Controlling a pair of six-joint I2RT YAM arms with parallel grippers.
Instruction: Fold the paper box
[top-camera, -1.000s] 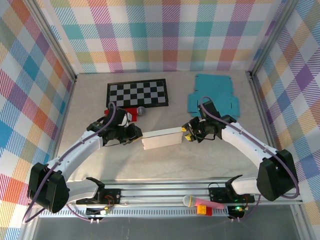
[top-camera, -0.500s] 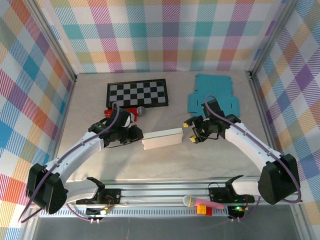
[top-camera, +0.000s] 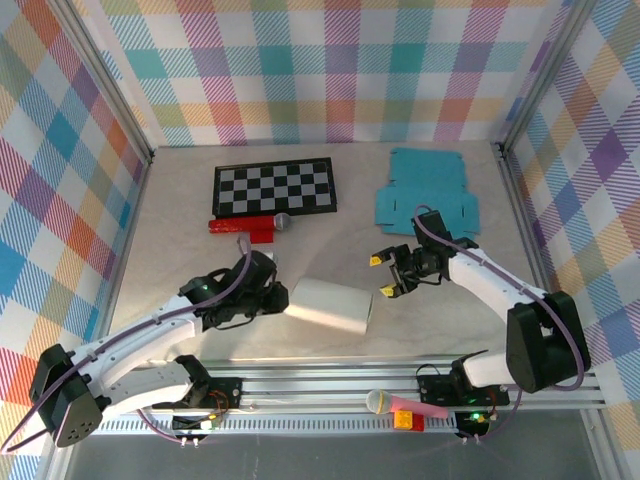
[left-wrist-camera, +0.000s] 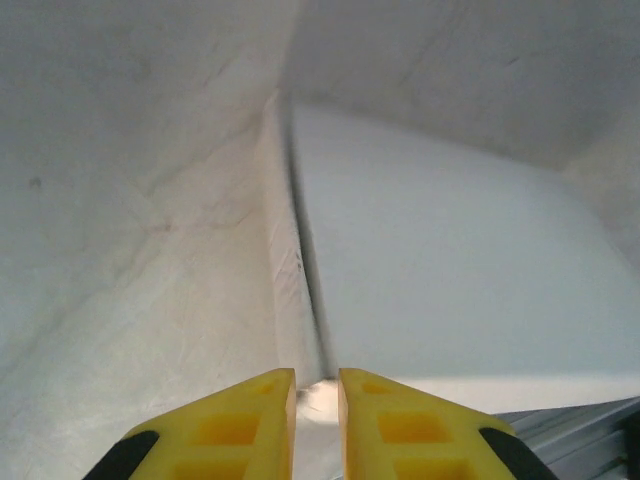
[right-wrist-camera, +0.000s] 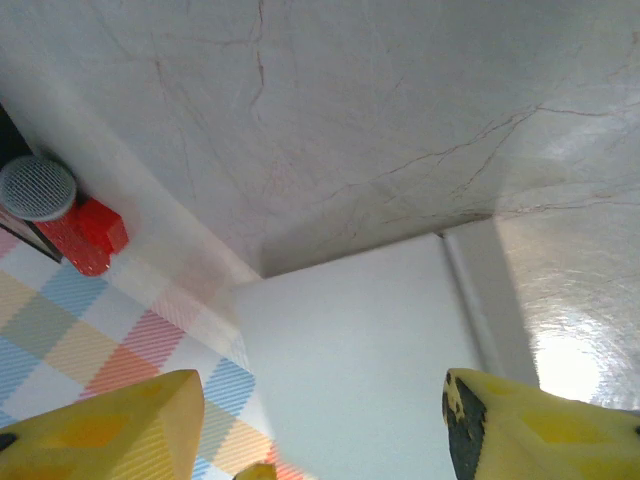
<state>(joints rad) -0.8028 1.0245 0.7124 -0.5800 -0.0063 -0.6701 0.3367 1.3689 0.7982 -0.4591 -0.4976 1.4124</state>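
Left end effector (left-wrist-camera: 316, 380): jaws almost closed, with a narrow gap between the two yellow fingers (left-wrist-camera: 215, 430). A thin edge of the white paper box (top-camera: 330, 305) sits in that gap, pinched. From the left wrist view the box's broad white face runs away ahead of the fingers and to their right. The overhead view places this grip at the box's left end, with the box extending rightward from the end effector across the worktop (top-camera: 180, 230). The box appears tilted, though whether its far end touches the worktop cannot be told.

Right end effector (top-camera: 382, 276): jaws wide apart, holding nothing. It stands just beside the right end of the box, apart from it. In the right wrist view the box lies ahead, in line with the gap between the yellow fingertips (right-wrist-camera: 540, 430), with no contact visible.

Outward from the left end effector, on its far side, a red block (top-camera: 245, 227) and a grey-headed microphone (top-camera: 283, 222) lie together, and a chessboard (top-camera: 275, 187) lies beyond them. Beyond the right end effector lies a flat teal cardboard sheet (top-camera: 427, 190), well apart from it. A second microphone with a pink handle (top-camera: 400, 404) lies on the rail at the near edge.
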